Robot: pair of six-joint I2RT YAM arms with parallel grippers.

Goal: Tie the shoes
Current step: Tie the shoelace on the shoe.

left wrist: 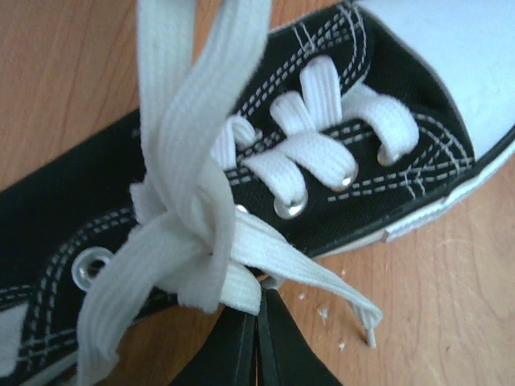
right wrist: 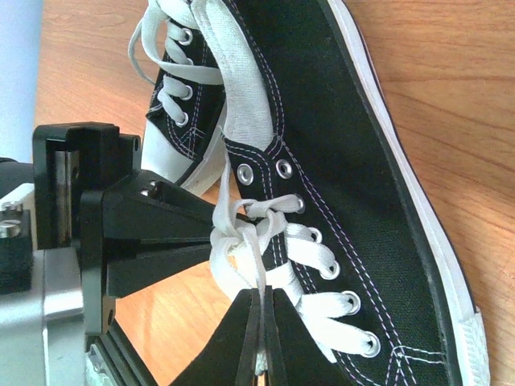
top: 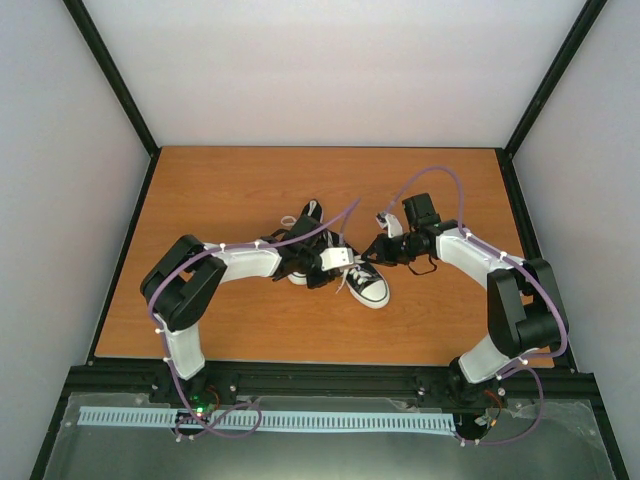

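From above: both arms folded at the elbows, forearms angled inward over the middle of the bench (top: 220, 190). Left end effector (top: 335, 263) and right end effector (top: 384, 250) brought close together above the near sneaker (top: 368, 288), set mid-bench with its white toe toward the near right. Just behind it, the far sneaker (top: 306, 222), partly covered by the left forearm. Too small here to tell how either end effector stands.

At the left wrist: fingertips pressed fully together, nipping a fold of the white lace (left wrist: 185, 137) right below the loose crossing over the tongue. Aimed across the near sneaker's laced front: black canvas with pale stitching, metal eyelets (left wrist: 290, 207), toe cap (left wrist: 451, 56) at upper right. One lace tip lying on the bench beside the sole.

At the right wrist: closed narrow on a strand of the same lace, pulled taut up from the crossing. Opposite, the left end effector (right wrist: 211, 235) entering from the left, its fingers converging on that crossing. Near sneaker (right wrist: 354, 161) filling the right side, white sole edge outermost. Far sneaker (right wrist: 181, 104) at upper left, its laces slack.
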